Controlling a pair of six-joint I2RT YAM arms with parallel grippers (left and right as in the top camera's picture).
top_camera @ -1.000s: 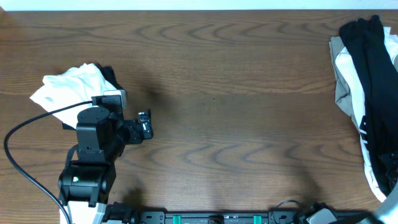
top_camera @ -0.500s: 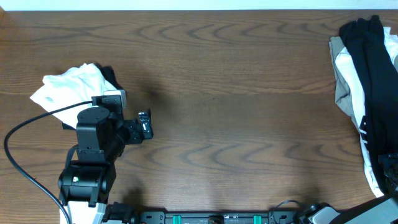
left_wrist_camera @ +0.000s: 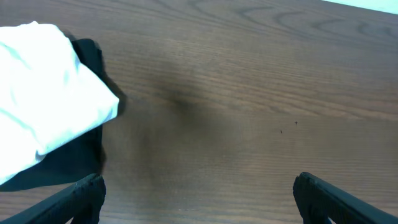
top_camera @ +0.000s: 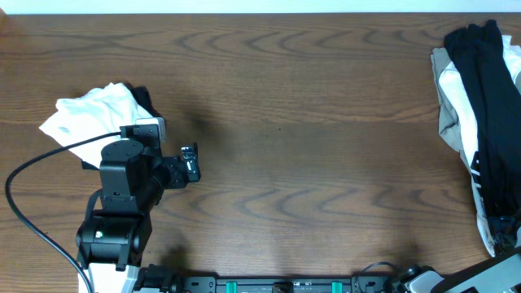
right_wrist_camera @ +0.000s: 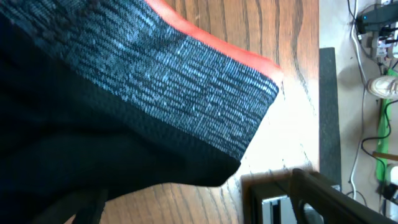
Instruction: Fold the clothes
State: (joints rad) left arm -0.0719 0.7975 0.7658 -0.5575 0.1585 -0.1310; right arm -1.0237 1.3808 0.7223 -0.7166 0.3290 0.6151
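Note:
The clothes lie in two places. A white garment (top_camera: pixel 89 114) over a dark piece (top_camera: pixel 145 99) sits at the left. A pile at the right edge holds long black pants (top_camera: pixel 488 89), a white top (top_camera: pixel 453 91) and a beige piece (top_camera: pixel 440 61). My left gripper (top_camera: pixel 189 163) stands open over bare wood (left_wrist_camera: pixel 199 199), the white garment (left_wrist_camera: pixel 43 93) to its left. My right gripper (top_camera: pixel 509 232) is at the pile's near end. Its jaws (right_wrist_camera: pixel 205 199) are wide apart at the pants' corner, below the grey-and-red waistband (right_wrist_camera: pixel 186 81). The black cloth (right_wrist_camera: pixel 74 137) partly covers the left finger.
The wooden table (top_camera: pixel 309 146) stretches between the two heaps. Its right edge (right_wrist_camera: pixel 311 93) runs close to the waistband, with cables and floor beyond. A black rail (top_camera: pixel 285 285) lines the front edge. The left arm's cable (top_camera: pixel 32 171) loops at the left.
The right gripper has slid a little toward the front edge along the pile, its jaws narrowing slightly. The left arm has not moved.

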